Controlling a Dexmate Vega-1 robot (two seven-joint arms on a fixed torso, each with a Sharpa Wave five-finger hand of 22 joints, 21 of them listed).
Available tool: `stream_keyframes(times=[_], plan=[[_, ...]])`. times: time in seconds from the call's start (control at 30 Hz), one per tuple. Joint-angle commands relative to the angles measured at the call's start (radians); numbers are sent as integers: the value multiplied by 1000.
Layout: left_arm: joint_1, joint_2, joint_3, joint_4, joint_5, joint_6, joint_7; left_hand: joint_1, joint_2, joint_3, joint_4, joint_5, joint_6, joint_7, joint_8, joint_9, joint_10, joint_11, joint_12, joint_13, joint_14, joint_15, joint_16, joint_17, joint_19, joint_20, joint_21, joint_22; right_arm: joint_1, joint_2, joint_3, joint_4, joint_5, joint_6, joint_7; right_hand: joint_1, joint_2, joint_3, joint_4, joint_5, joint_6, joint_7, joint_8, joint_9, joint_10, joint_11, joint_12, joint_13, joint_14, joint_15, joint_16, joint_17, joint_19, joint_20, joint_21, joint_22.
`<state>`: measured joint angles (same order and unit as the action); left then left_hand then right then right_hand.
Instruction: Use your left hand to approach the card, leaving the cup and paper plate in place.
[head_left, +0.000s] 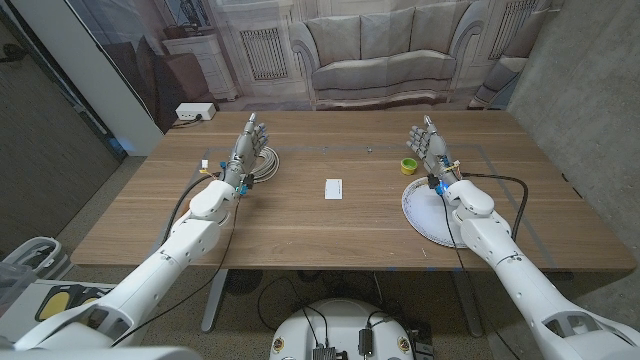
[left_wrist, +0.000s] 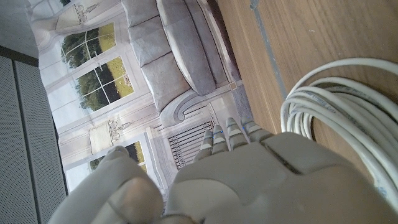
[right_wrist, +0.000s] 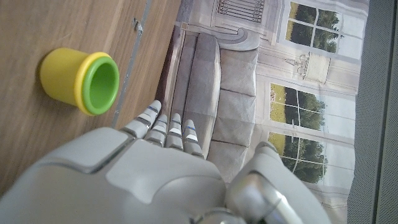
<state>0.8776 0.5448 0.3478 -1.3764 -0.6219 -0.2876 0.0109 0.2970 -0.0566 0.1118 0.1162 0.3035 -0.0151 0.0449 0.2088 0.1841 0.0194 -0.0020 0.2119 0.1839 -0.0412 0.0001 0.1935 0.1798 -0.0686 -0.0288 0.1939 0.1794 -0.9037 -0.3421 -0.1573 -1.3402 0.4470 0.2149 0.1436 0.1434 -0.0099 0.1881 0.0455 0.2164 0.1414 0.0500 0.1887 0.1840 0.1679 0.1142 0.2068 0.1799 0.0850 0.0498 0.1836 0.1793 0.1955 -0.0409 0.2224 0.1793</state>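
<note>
The card (head_left: 334, 188) is lying near the tabletop (head_left: 300, 235) centre, untouched; the left hand (head_left: 246, 148) is hovering well apart from it, fingers spread and empty, so the approach is not yet made. The right hand (head_left: 430, 145), likewise empty with fingers apart, is waiting by the cup (head_left: 408, 166) and paper plate (head_left: 425, 215).

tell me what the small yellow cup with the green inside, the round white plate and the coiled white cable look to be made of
Small yellow cup with the green inside: probably moulded plastic, with smooth matte walls and a thick rounded rim. Round white plate: looks like paper, thin, matte, with a patterned rim; too small to be sure. Coiled white cable: likely a rubbery plastic jacket, smooth, with a slight sheen, in loose loops.
</note>
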Motion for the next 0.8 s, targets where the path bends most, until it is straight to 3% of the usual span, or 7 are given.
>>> stream_keyframes(times=[0.03,0.33,0.43,0.57,0.8], plan=[[0,8,3,-27,32,-33,1,13,4,2,-3,6,10,1,6,1,13,-3,6,5,9,0,5,3,3,-3,9,1,-27,26,42,-35,-34,8,19,6,1,4,-5,2,4,0,7,4,4,-1,4,5,10,0,4,2,8,3,1,4],[-26,-16,18,6,42,-72,-27,25,12,3,-8,9,33,-8,10,1,37,-16,11,5,33,-15,9,3,14,-8,12,1,-56,17,60,-76,-44,0,9,6,2,4,-5,2,4,0,7,4,6,-1,5,5,13,-3,5,2,9,2,0,4],[-23,-16,18,-3,52,-74,-11,37,16,1,-13,11,51,-3,10,1,54,-8,13,4,55,-9,11,2,52,-55,24,1,-63,17,63,-80,-46,6,9,5,2,3,-6,1,4,0,7,4,8,-3,6,5,13,-2,5,3,10,2,0,4],[-16,-31,9,13,33,-115,-31,40,16,-1,-15,12,59,2,11,1,63,-3,13,4,63,-9,11,2,67,-70,28,1,-64,22,62,-79,-47,6,7,5,2,3,-6,1,6,-1,7,4,10,1,7,5,14,-1,5,3,10,2,-1,5],[-11,-16,9,5,50,-128,-36,43,16,-2,-16,13,61,1,9,1,63,-8,12,4,64,-12,9,2,68,-67,27,1,-56,33,56,-68,-52,11,5,5,1,2,-6,0,6,-1,7,4,12,1,7,5,15,-1,5,3,11,3,-2,5]])
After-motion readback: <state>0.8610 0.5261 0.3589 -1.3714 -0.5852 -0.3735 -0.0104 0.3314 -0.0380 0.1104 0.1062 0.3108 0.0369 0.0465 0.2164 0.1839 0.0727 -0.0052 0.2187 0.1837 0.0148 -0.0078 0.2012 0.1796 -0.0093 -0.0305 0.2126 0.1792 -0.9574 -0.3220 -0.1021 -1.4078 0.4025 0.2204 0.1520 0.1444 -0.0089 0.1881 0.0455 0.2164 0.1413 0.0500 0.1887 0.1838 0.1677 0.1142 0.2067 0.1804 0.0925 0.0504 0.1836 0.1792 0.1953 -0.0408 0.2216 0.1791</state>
